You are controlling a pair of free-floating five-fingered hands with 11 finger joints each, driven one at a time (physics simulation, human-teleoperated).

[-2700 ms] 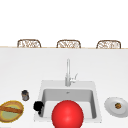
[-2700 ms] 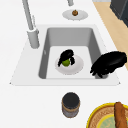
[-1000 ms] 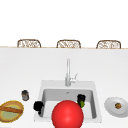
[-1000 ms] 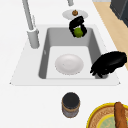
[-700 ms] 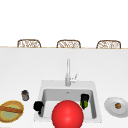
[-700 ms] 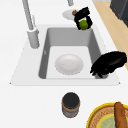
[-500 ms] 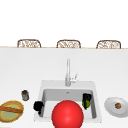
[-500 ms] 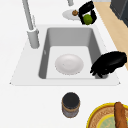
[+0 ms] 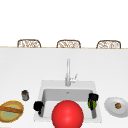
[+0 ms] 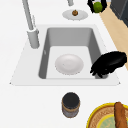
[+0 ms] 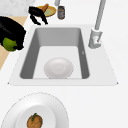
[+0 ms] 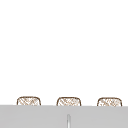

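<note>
one right hand (image 9: 93,98) gripping one green fruit (image 9: 90,104); one left hand (image 9: 38,106) relaxed

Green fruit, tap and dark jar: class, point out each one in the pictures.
green fruit (image 11: 9,44), right side view, on its bare skin below the right hand (image 11: 12,31)
tap (image 9: 67,72), front view, on its upright stem
dark jar (image 10: 71,104), left side view, on its side

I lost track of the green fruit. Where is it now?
The green fruit is in the right hand, in the air over the sink's right edge, beside the white plate.
</note>
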